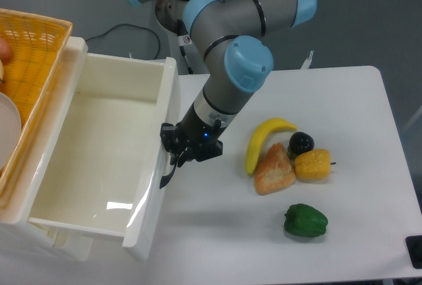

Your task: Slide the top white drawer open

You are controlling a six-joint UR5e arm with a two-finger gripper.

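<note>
White, glossy, the top white drawer (99, 159) gapes at left; the gripper (181, 156) clamps its black handle (168, 174) (overpulling risks derailing it).

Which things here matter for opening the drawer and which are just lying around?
In the job: top white drawer, its black handle, the tool.
Lying about: banana, bread, green pepper, yellow pepper, yellow basket.

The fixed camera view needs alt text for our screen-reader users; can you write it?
A robot arm's gripper grips the curved black handle of the top white drawer, which stands pulled well open and looks empty. On the white table to the right lie a banana, bread, a green pepper and other toy foods.
</note>
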